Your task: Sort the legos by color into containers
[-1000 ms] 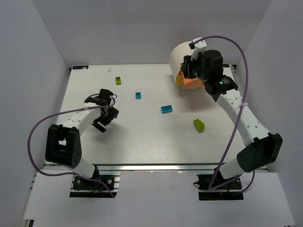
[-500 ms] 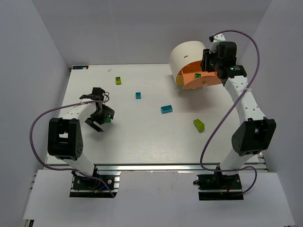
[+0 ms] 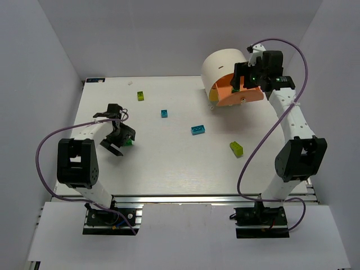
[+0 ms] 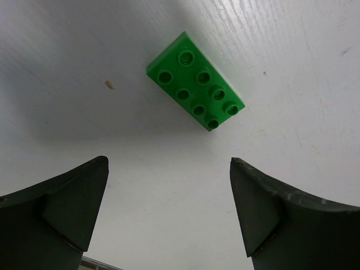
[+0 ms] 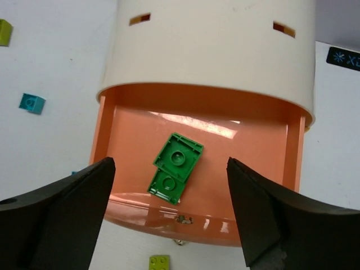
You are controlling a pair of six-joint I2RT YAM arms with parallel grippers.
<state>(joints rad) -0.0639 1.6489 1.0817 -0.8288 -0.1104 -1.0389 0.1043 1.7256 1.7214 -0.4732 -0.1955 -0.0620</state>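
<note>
A dark green lego [image 4: 196, 90] lies studs up on the white table, just ahead of my open left gripper [image 4: 167, 161], which holds nothing; in the top view this lego [image 3: 129, 142] sits beside that gripper [image 3: 119, 138]. My right gripper [image 5: 170, 160] hangs open above the pulled-out orange drawer [image 5: 101, 135] of the cream cabinet [image 5: 214, 50]. Two green legos [image 5: 175, 167] lie hollow side up and overlapping on the drawer floor, below the fingers and apart from them. The top view shows the right gripper [image 3: 243, 79] over the orange drawer [image 3: 247, 95].
Loose on the table are a lime lego [image 3: 140, 96], a small cyan lego [image 3: 164, 113], a larger cyan lego [image 3: 197, 130] and a lime lego [image 3: 237, 148]. A yellow drawer edge [image 3: 214, 95] shows under the orange one. White walls enclose the table.
My right gripper has opened wide over the orange drawer, with a green lego lying in it. The left gripper has settled beside the green lego on the table.
</note>
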